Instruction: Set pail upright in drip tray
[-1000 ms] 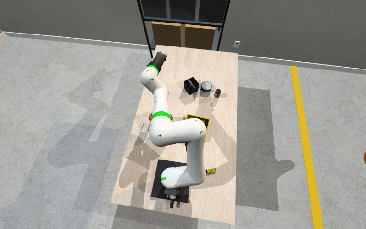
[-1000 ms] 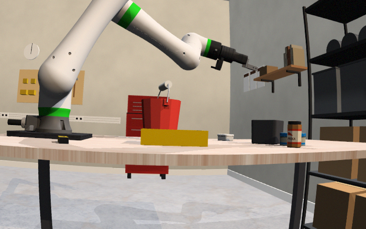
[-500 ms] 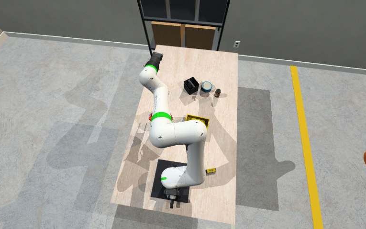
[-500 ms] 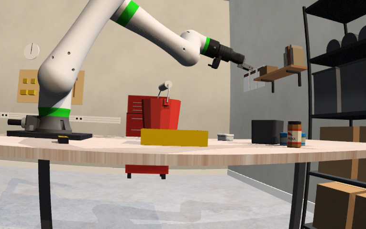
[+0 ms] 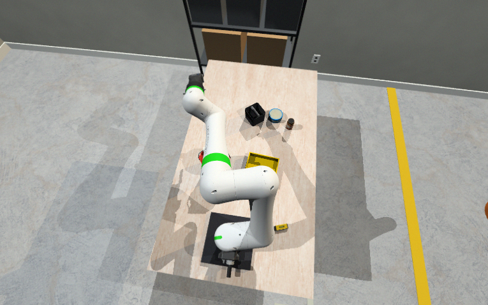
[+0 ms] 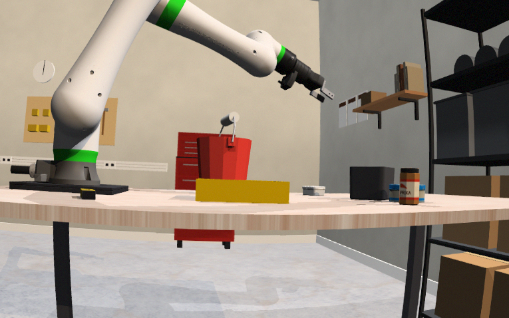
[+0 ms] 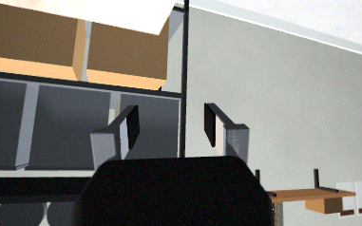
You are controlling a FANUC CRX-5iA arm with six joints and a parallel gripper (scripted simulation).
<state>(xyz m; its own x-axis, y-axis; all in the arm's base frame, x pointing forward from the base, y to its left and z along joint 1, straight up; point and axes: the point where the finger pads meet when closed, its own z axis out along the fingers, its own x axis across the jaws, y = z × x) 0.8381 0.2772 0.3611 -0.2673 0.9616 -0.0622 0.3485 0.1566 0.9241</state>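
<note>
The red pail (image 5: 201, 156) (image 6: 225, 159) stands upright on the table beside the drip tray, with its handle raised. The arm hides most of it in the top view, and the tray hides its base in the exterior view. The yellow drip tray (image 5: 270, 163) (image 6: 242, 191) lies on the table, partly under the arm in the top view; no pail is seen in its visible part. My gripper (image 6: 325, 96) (image 7: 171, 118) is open and empty, high above the table and well away from both pail and tray, pointing obliquely down toward the shelving side.
A black bin (image 5: 254, 114) (image 6: 371, 182), a blue-rimmed tin (image 5: 275, 114) and a brown jar (image 5: 289, 123) (image 6: 409, 187) stand beyond the tray. A small grey container (image 6: 313, 190) also stands there. A small yellow-black object (image 5: 280, 227) (image 6: 87, 193) lies near the robot base. Shelving (image 6: 426, 118) stands past the table end.
</note>
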